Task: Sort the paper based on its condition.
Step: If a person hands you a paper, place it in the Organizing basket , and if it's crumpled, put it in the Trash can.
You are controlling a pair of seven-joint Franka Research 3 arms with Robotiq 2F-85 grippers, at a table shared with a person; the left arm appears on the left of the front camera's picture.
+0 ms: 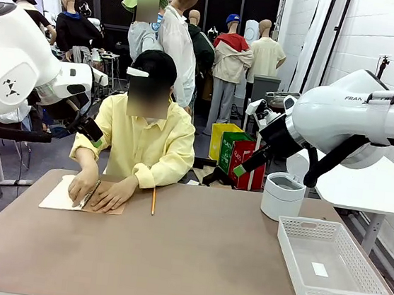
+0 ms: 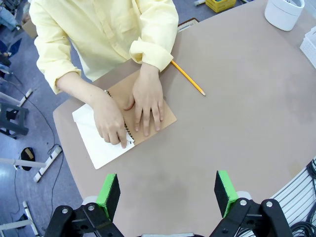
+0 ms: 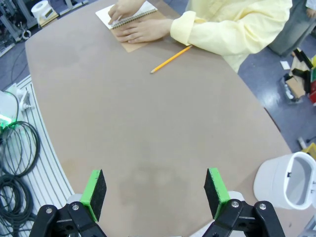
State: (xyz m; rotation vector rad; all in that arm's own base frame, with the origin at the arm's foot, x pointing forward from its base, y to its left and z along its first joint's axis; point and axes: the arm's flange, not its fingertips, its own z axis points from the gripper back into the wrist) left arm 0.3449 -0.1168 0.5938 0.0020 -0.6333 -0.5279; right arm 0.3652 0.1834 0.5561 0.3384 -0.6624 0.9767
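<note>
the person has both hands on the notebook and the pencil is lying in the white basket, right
Not quite. The pencil lies on the bare table beside the notebook, not in the white basket, as the front view shows. The person's hands do rest on the notebook.

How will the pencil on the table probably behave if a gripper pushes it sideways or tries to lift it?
The pencil is thin and lies flat on the smooth table, so a side push would probably roll or spin it. It looks light and stiff, so it should not bend. Lying so low, it may be hard to pinch.
</note>
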